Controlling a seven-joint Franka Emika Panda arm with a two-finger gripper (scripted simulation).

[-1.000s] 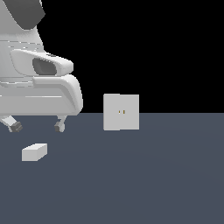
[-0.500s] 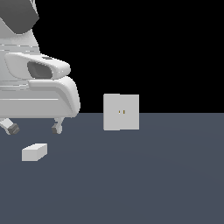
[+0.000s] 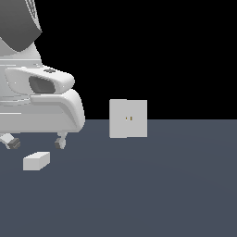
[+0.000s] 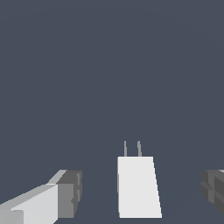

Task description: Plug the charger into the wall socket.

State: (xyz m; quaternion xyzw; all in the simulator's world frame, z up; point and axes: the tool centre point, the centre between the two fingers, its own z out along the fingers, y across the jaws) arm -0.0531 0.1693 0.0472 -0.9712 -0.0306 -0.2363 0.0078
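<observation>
The charger [image 3: 36,160] is a small off-white block lying on the dark floor at the exterior view's left. In the wrist view the charger [image 4: 138,186] shows two thin prongs at one end. My gripper [image 3: 36,142] hangs open just above it, fingertips [image 3: 61,141] spread wider than the block. In the wrist view my gripper [image 4: 140,190] has one finger on each side of the charger, with gaps between, touching nothing. The wall socket [image 3: 128,118] stands upright farther back toward the exterior view's right, two tiny gold slots at its centre.
The arm's large white body [image 3: 37,102] fills the upper left of the exterior view. The dark floor [image 3: 162,185] stretches between the charger and the socket.
My gripper has come down closer to the charger and shifted slightly toward the exterior view's left. The charger and socket have not moved.
</observation>
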